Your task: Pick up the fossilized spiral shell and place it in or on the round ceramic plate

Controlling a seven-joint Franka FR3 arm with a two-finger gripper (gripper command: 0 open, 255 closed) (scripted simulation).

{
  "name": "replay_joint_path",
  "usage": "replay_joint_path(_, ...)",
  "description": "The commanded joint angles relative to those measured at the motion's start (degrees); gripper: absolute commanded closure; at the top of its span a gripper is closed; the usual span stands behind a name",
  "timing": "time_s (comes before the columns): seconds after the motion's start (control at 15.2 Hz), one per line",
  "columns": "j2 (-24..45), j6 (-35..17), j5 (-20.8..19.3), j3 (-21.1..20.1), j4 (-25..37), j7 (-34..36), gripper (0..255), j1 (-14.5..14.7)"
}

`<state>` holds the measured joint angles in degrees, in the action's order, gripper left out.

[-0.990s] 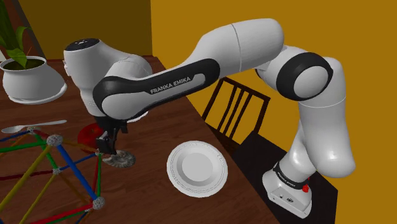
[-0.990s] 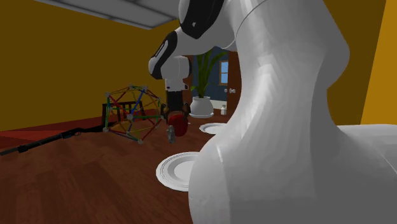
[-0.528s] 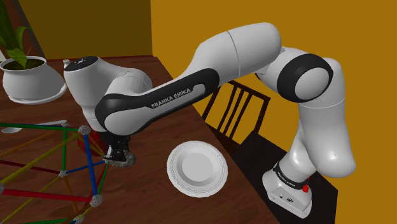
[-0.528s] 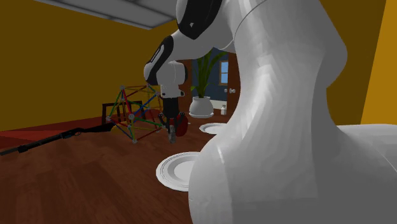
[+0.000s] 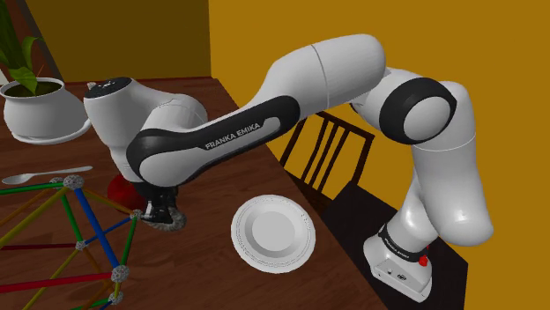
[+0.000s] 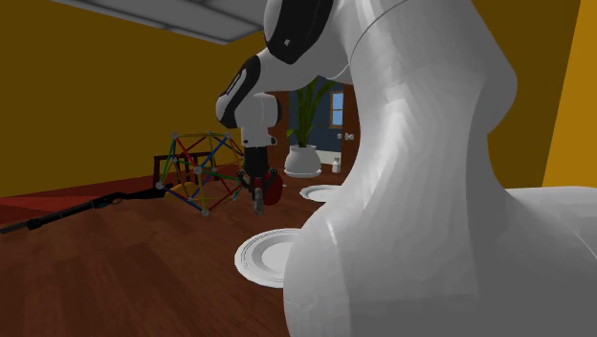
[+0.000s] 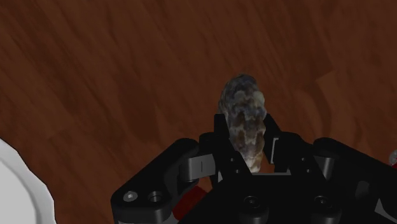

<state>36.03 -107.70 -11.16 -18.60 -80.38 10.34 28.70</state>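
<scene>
Gripper [image 7: 245, 137] clamped the mottled grey spiral shell [image 7: 242, 105] edgewise between its fingers, low over the wooden table [image 7: 95, 76] near the white plate [image 5: 273, 233], seemingly a hold fit for carrying it across.

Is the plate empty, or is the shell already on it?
Empty: the plate is bare white; the jaws clasp the shell beside it.
</scene>
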Motion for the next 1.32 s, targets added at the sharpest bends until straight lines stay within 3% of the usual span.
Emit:
replay_joint_path(0.0, 0.2, 1.3, 0.1, 0.0, 1.4, -0.2, 255, 0.1)
replay_joint_path(0.99, -2.1, 11.4, 1.0, -0.6, 9.3, -0.9, 255, 0.6)
replay_joint_path(1.25, -13.8, 5.4, 3.8, -1.7, -8.1, -1.7, 255, -3.1)
